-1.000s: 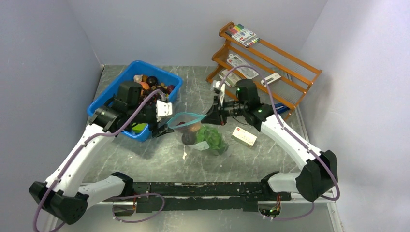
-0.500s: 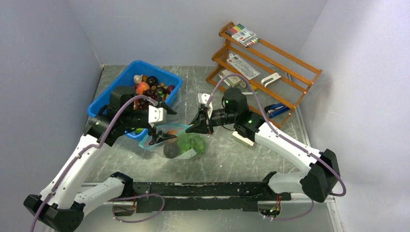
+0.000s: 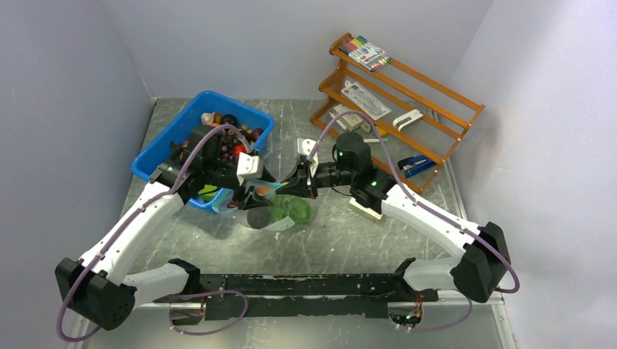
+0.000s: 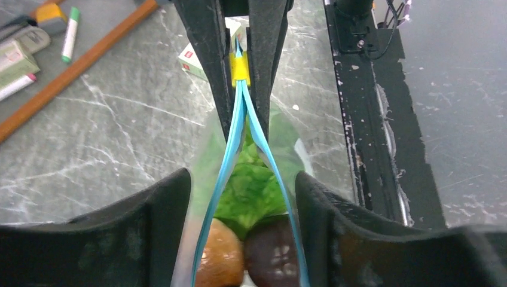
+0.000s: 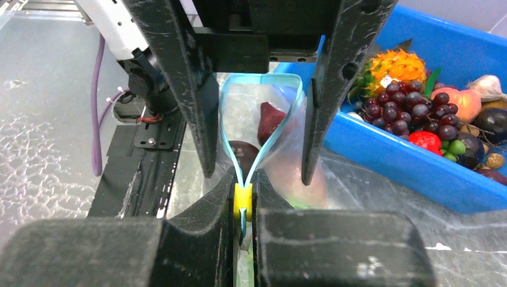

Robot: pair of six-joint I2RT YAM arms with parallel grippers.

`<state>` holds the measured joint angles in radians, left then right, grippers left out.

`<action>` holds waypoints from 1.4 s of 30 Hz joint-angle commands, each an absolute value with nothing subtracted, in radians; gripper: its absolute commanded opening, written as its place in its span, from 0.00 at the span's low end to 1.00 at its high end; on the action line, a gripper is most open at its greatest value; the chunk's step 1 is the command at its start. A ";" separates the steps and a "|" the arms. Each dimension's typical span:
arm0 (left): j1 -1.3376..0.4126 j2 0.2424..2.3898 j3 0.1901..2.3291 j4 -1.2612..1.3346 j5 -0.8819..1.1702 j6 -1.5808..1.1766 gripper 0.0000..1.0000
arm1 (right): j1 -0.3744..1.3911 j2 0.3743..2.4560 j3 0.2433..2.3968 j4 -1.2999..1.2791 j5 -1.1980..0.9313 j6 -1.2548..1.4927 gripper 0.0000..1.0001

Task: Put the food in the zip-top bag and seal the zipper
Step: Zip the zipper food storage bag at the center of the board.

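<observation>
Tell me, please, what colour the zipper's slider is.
The slider is yellow, clearest in the right wrist view.

Clear, thin plastic film on the zip-top bag (image 4: 281, 134) — crinkly, catching the light. The zipper (image 4: 226, 149) is smooth teal plastic, its yellow tip (image 4: 240, 70) opaque. Inside, the lettuce (image 4: 251, 191) looks matt and puckered. Fingers (image 4: 158, 209) of the left gripper (image 4: 242, 188): matt black plastic, faintly grainy. The table (image 4: 119, 131) is grey, marbled, with a dull sheen. Blue bin (image 5: 388, 155) — glossy rigid plastic; the grapes (image 5: 406, 104) are shiny. The rack (image 4: 72, 72) is orange-finished wood.
</observation>
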<state>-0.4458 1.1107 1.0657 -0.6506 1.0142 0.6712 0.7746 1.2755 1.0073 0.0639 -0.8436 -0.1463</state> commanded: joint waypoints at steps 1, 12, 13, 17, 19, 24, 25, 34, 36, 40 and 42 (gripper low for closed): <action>-0.440 1.138 1.078 -0.671 1.073 0.733 0.53 | 0.779 1.258 0.977 0.143 -0.836 -0.144 0.00; -0.440 1.120 1.030 -0.607 1.061 0.727 0.07 | 0.776 1.130 0.820 0.187 -0.783 -0.057 0.45; -0.440 1.110 1.020 -0.592 1.064 0.720 0.07 | 0.776 1.105 0.787 0.217 -0.776 -0.035 0.50; -0.440 1.083 0.993 -0.567 1.086 0.732 0.07 | 0.776 1.033 0.666 0.320 -0.747 0.044 0.60; -0.440 1.069 0.982 -0.563 1.087 0.743 0.07 | 0.774 1.018 0.629 0.362 -0.720 0.062 0.60; -0.440 1.058 0.972 -0.559 1.079 0.745 0.07 | 0.776 1.049 0.606 0.475 -0.733 0.089 0.56; -0.440 1.056 0.968 -0.549 1.081 0.737 0.07 | 0.776 1.063 0.607 0.486 -0.733 0.090 0.54; -0.440 1.028 0.934 -0.541 1.094 0.741 0.07 | 0.776 1.137 0.639 0.552 -0.748 0.079 0.36; -0.440 1.024 0.930 -0.535 1.099 0.737 0.07 | 0.776 1.146 0.630 0.574 -0.735 0.078 0.37; -0.440 1.016 0.921 -0.527 1.114 0.742 0.07 | 0.776 1.150 0.631 0.556 -0.726 0.060 0.45; -0.440 1.014 0.919 -0.535 1.118 0.751 0.07 | 0.776 1.149 0.642 0.531 -0.725 0.046 0.45</action>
